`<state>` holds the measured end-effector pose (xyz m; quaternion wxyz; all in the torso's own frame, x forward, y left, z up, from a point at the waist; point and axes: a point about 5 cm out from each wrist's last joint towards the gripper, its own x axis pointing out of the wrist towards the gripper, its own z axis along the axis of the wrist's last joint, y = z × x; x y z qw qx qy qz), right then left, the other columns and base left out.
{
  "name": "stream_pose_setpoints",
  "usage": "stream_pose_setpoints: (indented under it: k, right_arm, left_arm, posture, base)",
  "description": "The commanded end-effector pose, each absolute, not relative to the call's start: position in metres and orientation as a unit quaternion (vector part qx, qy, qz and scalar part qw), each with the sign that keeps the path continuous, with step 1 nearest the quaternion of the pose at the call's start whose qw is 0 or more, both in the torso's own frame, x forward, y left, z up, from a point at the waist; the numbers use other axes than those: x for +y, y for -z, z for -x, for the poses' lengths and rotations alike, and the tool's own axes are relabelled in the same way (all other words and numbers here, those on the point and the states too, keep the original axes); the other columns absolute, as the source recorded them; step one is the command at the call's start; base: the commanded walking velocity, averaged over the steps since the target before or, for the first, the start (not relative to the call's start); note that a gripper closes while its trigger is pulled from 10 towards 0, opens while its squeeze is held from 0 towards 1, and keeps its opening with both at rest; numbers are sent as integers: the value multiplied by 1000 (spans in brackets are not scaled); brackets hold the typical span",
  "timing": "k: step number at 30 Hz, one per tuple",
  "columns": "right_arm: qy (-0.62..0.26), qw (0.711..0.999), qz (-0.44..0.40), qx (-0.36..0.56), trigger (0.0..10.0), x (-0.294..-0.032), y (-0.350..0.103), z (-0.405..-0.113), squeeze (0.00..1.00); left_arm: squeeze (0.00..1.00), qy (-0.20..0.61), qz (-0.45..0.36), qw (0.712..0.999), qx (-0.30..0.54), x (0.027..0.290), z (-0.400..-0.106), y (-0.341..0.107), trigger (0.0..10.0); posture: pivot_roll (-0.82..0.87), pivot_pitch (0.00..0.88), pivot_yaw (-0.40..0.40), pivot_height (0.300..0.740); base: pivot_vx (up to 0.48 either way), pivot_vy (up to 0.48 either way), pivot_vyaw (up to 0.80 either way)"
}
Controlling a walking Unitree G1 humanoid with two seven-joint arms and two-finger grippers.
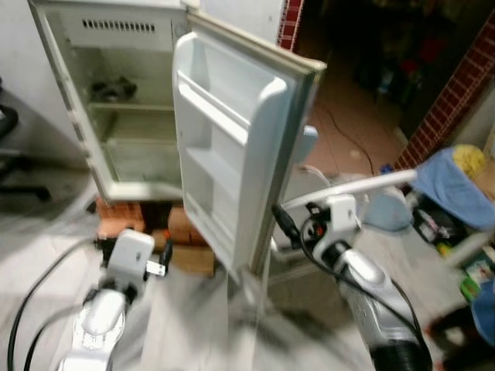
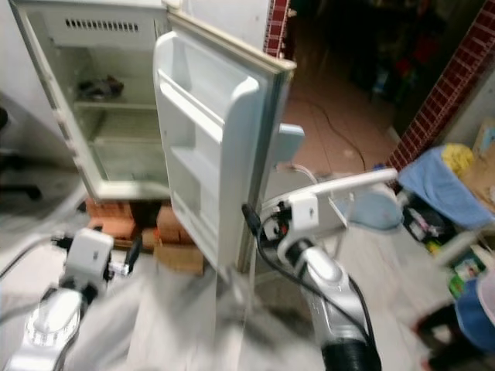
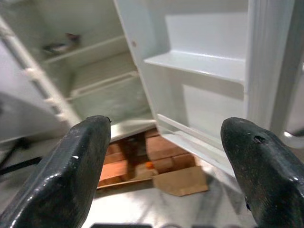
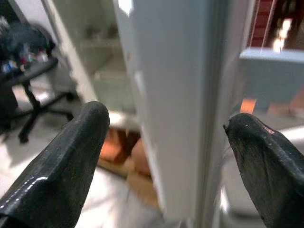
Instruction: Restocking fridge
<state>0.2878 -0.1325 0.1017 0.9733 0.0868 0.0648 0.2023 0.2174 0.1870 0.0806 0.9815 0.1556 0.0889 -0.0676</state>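
White fridge (image 1: 116,100) straight ahead, standing on a stack of bricks (image 1: 124,216) with a flat piece of cardboard (image 1: 193,259) on the floor just in front. Door (image 1: 232,154) swung wide toward the robot, inner side with its moulded door shelves (image 1: 213,104) facing the left arm, outer edge toward the right arm. Inside, a small dark thing (image 1: 112,89) on the upper shelf, too blurred to name; lower shelf and bottom bare as far as can be told.

Left gripper (image 3: 166,156) held low in front of the fridge, spread wide, nothing between its fingers (image 3: 71,175); beyond them the bottom of the door, the bricks and the cardboard. Left arm (image 1: 116,286) low on the left side of the head view, with black cables trailing off to the side.

Right gripper (image 4: 166,161) also spread wide and holding nothing, with the door's edge between the two fingers (image 4: 61,161) in the wrist view; touching or just short of it, cannot tell. Right arm (image 1: 356,270) raised close beside the outer edge of the door.

Office chair (image 4: 28,80) on the left of the fridge. Brick wall (image 1: 456,85) and a dark room behind on the right. Pale blue cloth (image 1: 452,185) over clutter on the far right, with something yellow on top. Head views blurred, especially near the floor
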Motion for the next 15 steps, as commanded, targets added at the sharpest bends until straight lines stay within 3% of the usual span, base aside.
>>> stream_pose_setpoints:
  k: [1, 6, 13, 15]
  right_arm:
    - [-176, 978, -88, 62, 10000, -141, -102, -292, 0]
    - [-170, 980, -87, 54, 10000, -141, -104, -295, 0]
    - [-170, 982, -74, 44, 10000, -140, -102, -293, 0]
    - [-160, 984, -73, 32, 10000, -141, -105, -294, 0]
  left_arm:
    - [0, 66, -153, 982, 85, 184, -220, -82, 10000]
    - [0, 55, -134, 986, 81, 187, -220, -83, 10000]
    - [0, 49, -129, 988, 67, 187, -218, -85, 10000]
    - [0, 44, -124, 989, 73, 188, -216, -83, 10000]
  posture:
    - [139, 19, -38, 740]
    - [140, 19, -39, 740]
    - [138, 18, -35, 740]
    - [137, 18, -34, 740]
  base:
    - [0, 0, 0]
    - [292, 0, 0]
    - [0, 0, 0]
    - [324, 0, 0]
